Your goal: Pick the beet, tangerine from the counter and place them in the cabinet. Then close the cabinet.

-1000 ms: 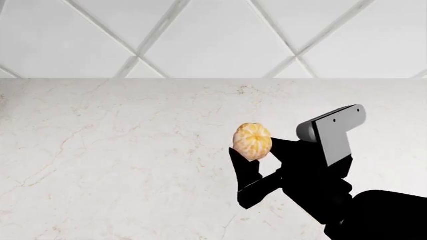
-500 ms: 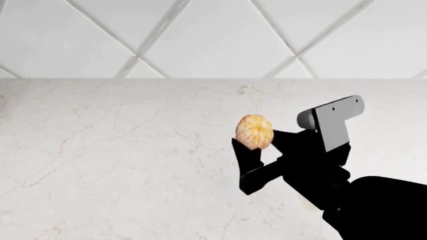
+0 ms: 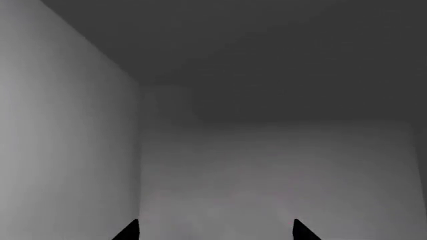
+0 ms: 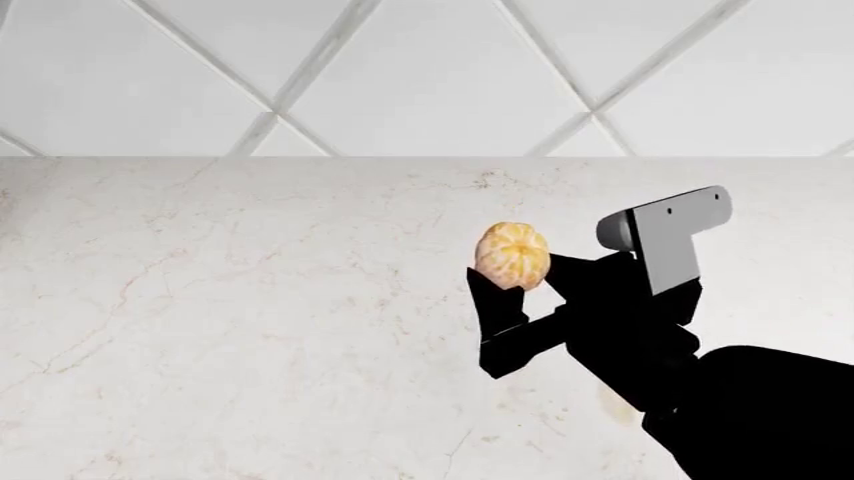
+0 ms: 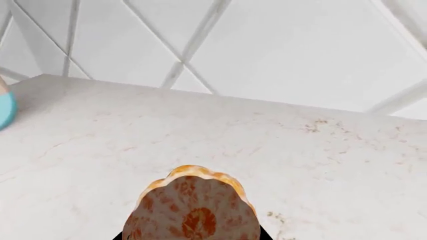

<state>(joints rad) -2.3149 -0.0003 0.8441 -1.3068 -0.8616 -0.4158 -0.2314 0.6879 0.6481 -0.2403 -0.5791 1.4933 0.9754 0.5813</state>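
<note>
The tangerine (image 4: 513,256), pale orange with segment lines, hangs above the white marble counter (image 4: 240,300), pinched between the black fingers of my right gripper (image 4: 523,272). In the right wrist view the tangerine (image 5: 192,207) fills the space between the jaws, with the counter (image 5: 300,150) beyond it. My left gripper (image 3: 213,231) is open with nothing between its tips, facing grey flat walls that look like the cabinet (image 3: 267,165) interior. It does not show in the head view. The beet is out of view.
A white wall of diamond tiles (image 4: 427,70) rises behind the counter. A light blue object (image 5: 5,107) shows at the edge of the right wrist view, on the counter.
My right gripper has lifted the tangerine higher above the counter and slightly to the right.
</note>
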